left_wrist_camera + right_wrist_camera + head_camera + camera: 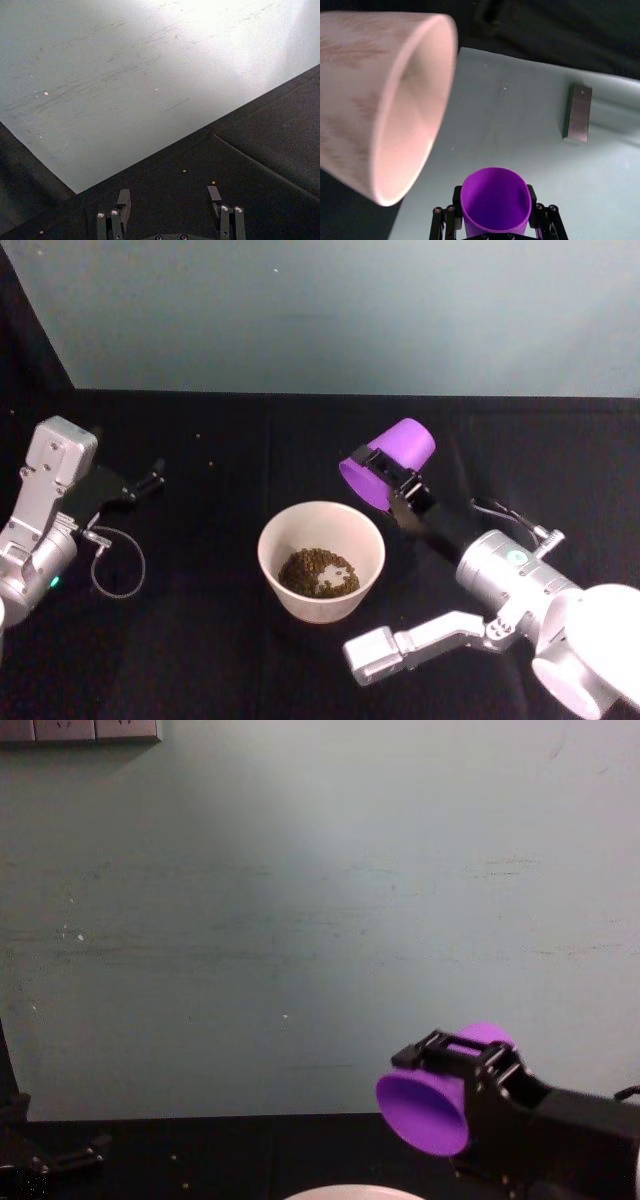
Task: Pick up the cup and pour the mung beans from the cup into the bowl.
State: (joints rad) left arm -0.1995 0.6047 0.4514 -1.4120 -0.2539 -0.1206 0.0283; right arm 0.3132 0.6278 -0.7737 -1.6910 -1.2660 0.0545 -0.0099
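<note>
the right gripper (392, 480) is clamped across the cup (390, 462), held tipped on its side above the tabletop, mouth facing the bowl (321, 560) near the front edge (mung beans (318, 572) already heaped inside); i judge righting the cup comes next. the left gripper (170, 200), fingers apart, sits parked toward the left edge

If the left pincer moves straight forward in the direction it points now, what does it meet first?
The left pincer is open and points across bare black table toward the pale wall. Nothing stands in its line except a few stray beans, so probably the wall, though depth is unclear.
</note>
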